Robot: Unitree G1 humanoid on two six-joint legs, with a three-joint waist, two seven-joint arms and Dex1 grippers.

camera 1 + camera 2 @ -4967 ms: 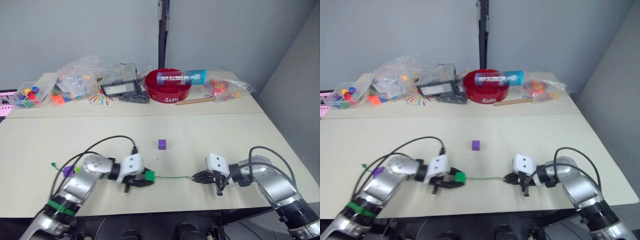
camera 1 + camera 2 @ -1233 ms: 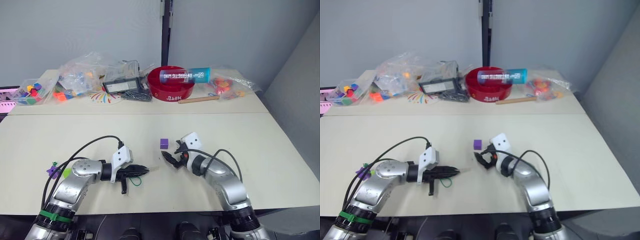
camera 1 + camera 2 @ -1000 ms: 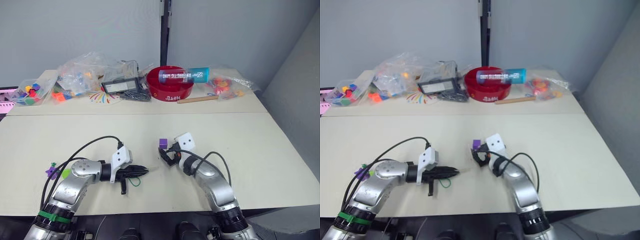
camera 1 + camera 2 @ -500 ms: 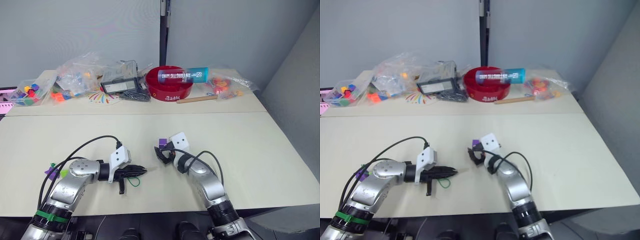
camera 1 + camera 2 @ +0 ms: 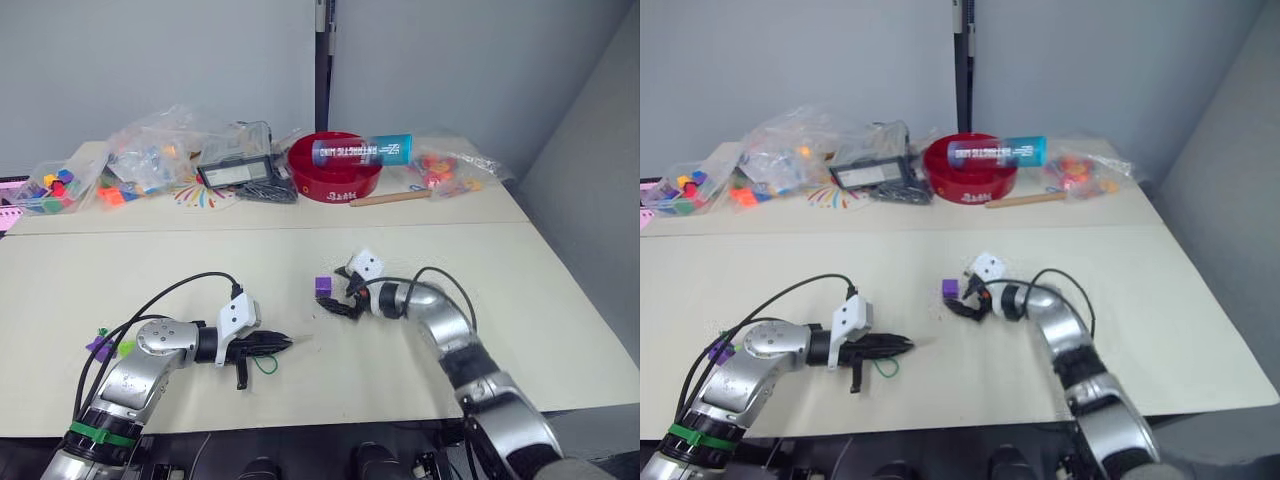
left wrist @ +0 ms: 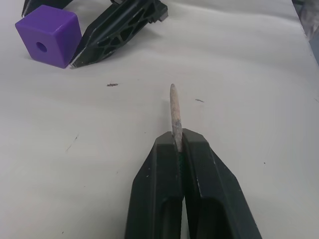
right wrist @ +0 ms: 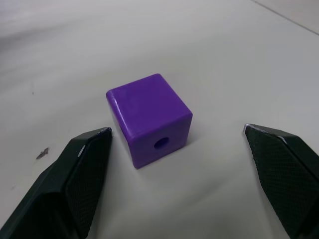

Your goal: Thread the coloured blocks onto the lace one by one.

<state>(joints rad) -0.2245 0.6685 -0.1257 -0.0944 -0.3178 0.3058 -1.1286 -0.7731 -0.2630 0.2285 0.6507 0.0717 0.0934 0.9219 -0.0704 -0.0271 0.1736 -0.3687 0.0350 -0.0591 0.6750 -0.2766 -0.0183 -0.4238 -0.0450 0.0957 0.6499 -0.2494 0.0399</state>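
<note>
Pinching the lace's stiff pale tip (image 6: 174, 110) between closed fingers, the left pincer (image 5: 278, 343) lies low on the desk (image 5: 560, 330) with the tip jutting forward, and a loop of the thin green lace (image 5: 265, 364) trails beside it. Ahead of it, the right pincer (image 5: 335, 303) rests with its fingers spread wide, holding nothing, one finger close beside the purple cube (image 7: 149, 119) and the other well apart. The cube sits flat on the desk, one of its holes facing the right wrist view.

The step in hand looks like picking up this cube. To do it well, the right pincer should centre the cube between its fingers, then close on two solid faces so the hole stays uncovered. A squeeze from one side only would likely slide the cube away. Once lifted, the hole should be turned to line up with the tip.

Further left, near the left elbow, a purple block (image 5: 100, 347) and a lime green block (image 5: 124, 347) lie together, seemingly already on the lace. Along the far edge sit a red bowl (image 5: 335, 180) and bags of toy pieces (image 5: 150, 160).
</note>
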